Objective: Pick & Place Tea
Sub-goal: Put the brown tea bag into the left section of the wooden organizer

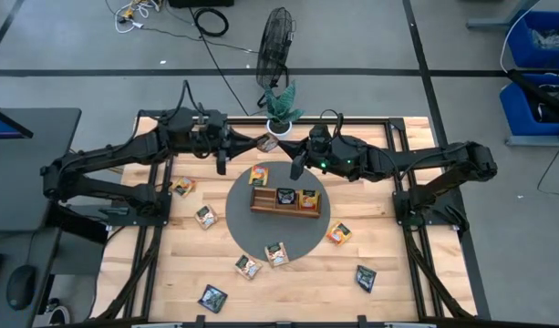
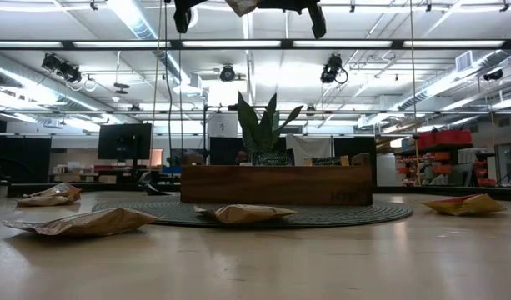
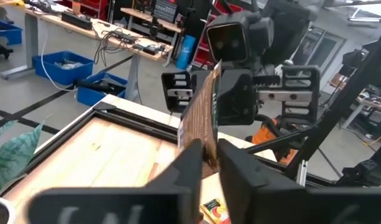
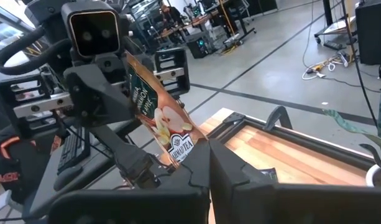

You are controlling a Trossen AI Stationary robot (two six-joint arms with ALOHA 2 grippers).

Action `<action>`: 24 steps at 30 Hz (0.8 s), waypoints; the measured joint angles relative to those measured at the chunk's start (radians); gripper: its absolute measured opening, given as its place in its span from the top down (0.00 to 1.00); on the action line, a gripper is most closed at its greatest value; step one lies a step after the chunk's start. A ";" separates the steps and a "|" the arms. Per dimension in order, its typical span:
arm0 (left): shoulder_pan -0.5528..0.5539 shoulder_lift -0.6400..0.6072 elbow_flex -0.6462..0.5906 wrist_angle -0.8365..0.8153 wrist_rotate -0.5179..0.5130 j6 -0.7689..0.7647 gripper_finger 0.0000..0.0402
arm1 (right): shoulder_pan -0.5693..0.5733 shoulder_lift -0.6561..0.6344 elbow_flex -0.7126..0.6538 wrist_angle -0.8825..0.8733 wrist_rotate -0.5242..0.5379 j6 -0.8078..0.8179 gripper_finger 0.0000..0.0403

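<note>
One brown tea sachet [image 1: 268, 143] printed with an apple hangs in the air above the table's far middle, between my two grippers. My left gripper [image 1: 254, 142] comes at it from the table's left and my right gripper [image 1: 283, 146] from the right; the right is shut on it, the left is still closing. The left wrist view shows the sachet [image 3: 201, 115] edge-on, and the right wrist view shows its printed face [image 4: 156, 109]. Several other tea sachets lie flat on the table, among them one [image 1: 205, 216] at the left and one [image 1: 339, 233] at the right. My left gripper [image 3: 209, 158] is closing on the sachet's lower edge [image 3: 206, 144] between its two fingers, level, coming from the table's left. The sachet stands upright above the fingers, clear of the table. My right gripper [image 4: 207, 163] pinches the sachet's lower corner [image 4: 189, 146] between its two fingers, level, from the table's right. The sachet rises tilted above the fingers, lifted clear.
A brown wooden tray [image 1: 285, 208] with sachets in its compartments stands on a round dark mat [image 1: 243, 214] at the table's middle. A potted green plant [image 1: 281, 107] stands at the far edge, close behind the grippers. The black frame [image 1: 402, 137] runs round the table.
</note>
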 joint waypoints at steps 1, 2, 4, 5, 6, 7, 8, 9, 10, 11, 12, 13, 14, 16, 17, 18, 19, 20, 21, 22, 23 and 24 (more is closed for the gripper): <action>0.000 0.000 0.000 0.000 0.000 0.000 0.93 | 0.000 0.000 0.000 0.000 -0.004 0.000 1.00; 0.000 0.001 0.000 0.001 0.000 0.000 0.96 | 0.000 0.000 0.000 0.000 -0.006 0.000 1.00; 0.002 0.000 0.000 0.005 0.000 0.000 0.98 | 0.000 0.000 0.000 0.000 -0.012 -0.002 1.00; 0.003 0.000 0.000 0.005 0.000 0.000 0.99 | 0.000 0.000 0.000 0.000 -0.014 -0.010 1.00; 0.005 0.000 0.000 0.004 0.002 0.000 0.99 | 0.000 0.000 0.000 0.000 -0.019 -0.022 1.00; 0.007 0.000 0.000 0.004 0.004 -0.004 0.99 | -0.001 0.000 0.000 -0.001 -0.030 -0.031 1.00; 0.008 0.000 0.000 0.004 0.003 -0.005 0.99 | -0.001 -0.001 0.000 -0.006 -0.048 -0.044 1.00; 0.008 0.000 0.000 0.002 0.003 -0.005 0.99 | -0.003 -0.006 0.000 -0.020 -0.070 -0.054 0.99; 0.008 0.000 0.000 -0.001 0.003 -0.005 0.99 | -0.004 -0.015 -0.001 -0.042 -0.088 -0.066 0.97; 0.008 -0.001 0.000 -0.003 0.003 -0.004 0.99 | -0.004 -0.025 -0.001 -0.062 -0.096 -0.077 0.96; 0.008 -0.005 0.000 -0.011 0.007 -0.001 0.99 | -0.003 -0.038 -0.001 -0.091 -0.102 -0.091 0.93; 0.008 -0.009 0.000 -0.016 0.013 0.003 0.99 | -0.003 -0.051 -0.001 -0.129 -0.101 -0.109 0.91; 0.008 -0.011 0.001 -0.016 0.018 0.006 0.99 | -0.003 -0.063 -0.002 -0.149 -0.102 -0.126 0.88; 0.008 -0.011 0.001 -0.041 0.026 0.011 1.00 | -0.003 -0.095 -0.002 -0.205 -0.099 -0.165 0.82; 0.008 -0.010 0.001 -0.058 0.034 0.025 1.00 | -0.004 -0.113 -0.002 -0.221 -0.097 -0.185 0.79; 0.008 -0.009 0.001 -0.073 0.042 0.037 1.00 | -0.004 -0.131 -0.002 -0.251 -0.097 -0.203 0.76; 0.008 -0.008 0.001 -0.091 0.047 0.054 1.00 | -0.004 -0.145 -0.002 -0.281 -0.093 -0.220 0.74; 0.008 -0.006 0.001 -0.109 0.048 0.067 1.00 | -0.005 -0.159 -0.002 -0.306 -0.093 -0.233 0.71; 0.008 -0.005 0.001 -0.135 0.049 0.083 1.00 | -0.007 -0.171 -0.002 -0.345 -0.093 -0.247 0.69; 0.008 -0.004 0.001 -0.168 0.049 0.107 1.00 | -0.008 -0.182 -0.002 -0.374 -0.092 -0.256 0.67; 0.008 -0.002 0.001 -0.195 0.048 0.138 1.00 | -0.009 -0.194 -0.002 -0.393 -0.089 -0.259 0.65; 0.008 -0.002 0.000 -0.218 0.048 0.171 1.00 | -0.009 -0.204 -0.002 -0.422 -0.076 -0.259 0.64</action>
